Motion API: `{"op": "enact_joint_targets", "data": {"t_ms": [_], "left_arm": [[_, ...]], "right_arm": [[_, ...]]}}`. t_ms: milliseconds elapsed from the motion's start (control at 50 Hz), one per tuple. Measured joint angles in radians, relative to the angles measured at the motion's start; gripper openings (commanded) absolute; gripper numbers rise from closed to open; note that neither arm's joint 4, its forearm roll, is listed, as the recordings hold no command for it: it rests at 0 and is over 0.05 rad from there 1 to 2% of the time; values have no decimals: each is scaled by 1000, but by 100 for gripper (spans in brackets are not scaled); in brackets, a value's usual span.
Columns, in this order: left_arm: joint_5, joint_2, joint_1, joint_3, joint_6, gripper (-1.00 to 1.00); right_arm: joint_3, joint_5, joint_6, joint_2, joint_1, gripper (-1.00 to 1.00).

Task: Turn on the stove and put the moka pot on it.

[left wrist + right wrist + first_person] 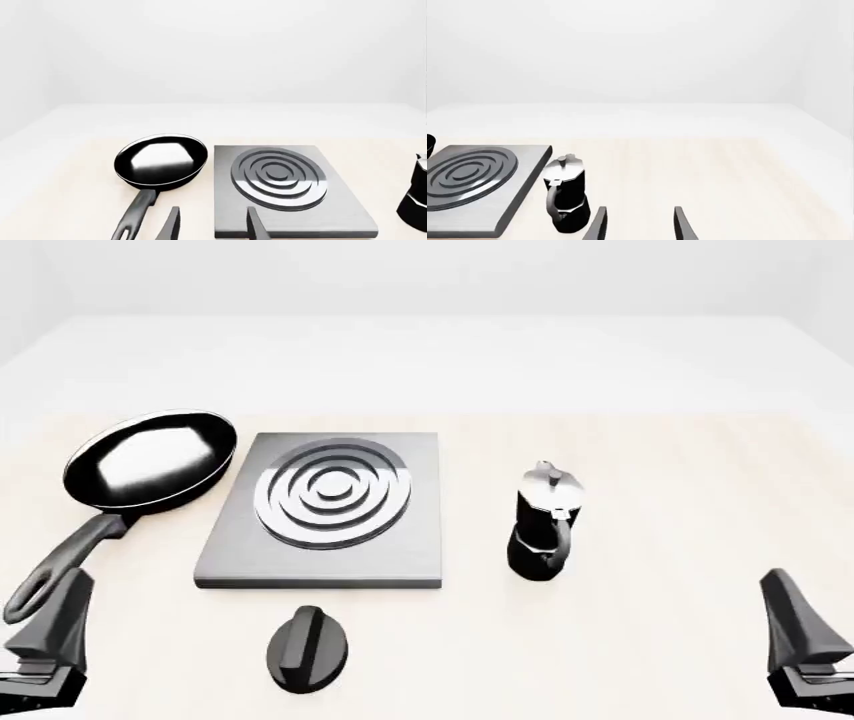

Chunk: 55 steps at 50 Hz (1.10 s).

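The stove (327, 510) is a flat grey slab with silver ring burner (331, 490), left of the table's middle. Its separate black oval knob (310, 648) lies just in front of the slab. The moka pot (545, 523), black with a shiny lid, stands upright on the table to the right of the stove, apart from it. My left gripper (60, 615) sits low at the front left, open and holding nothing. My right gripper (787, 610) sits at the front right, also open. The left wrist view shows the stove (287, 190) ahead; the right wrist view shows the moka pot (566, 200).
A black frying pan (147, 460) lies left of the stove, touching or nearly touching its edge, with its handle (67, 560) pointing toward my left gripper. Light wood tabletop (694, 510) extends to the right of the moka pot.
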Motion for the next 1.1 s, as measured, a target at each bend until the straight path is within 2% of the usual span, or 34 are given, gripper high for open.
{"op": "enact_joint_targets", "data": {"t_ms": [260,440,800,1100], "left_arm": [[-8,13,-25,-15,31,100],[-7,95,-96,-90,85,100],[59,476,-323,-363,155,100],[99,808,-492,-519,148,100]], "right_arm": [[-8,7,-3,2,-5,100],[-17,17,-9,2,-2,100],[-13,10,-12,13,3,100],[-3,-4,-4,22,6,100]]}}
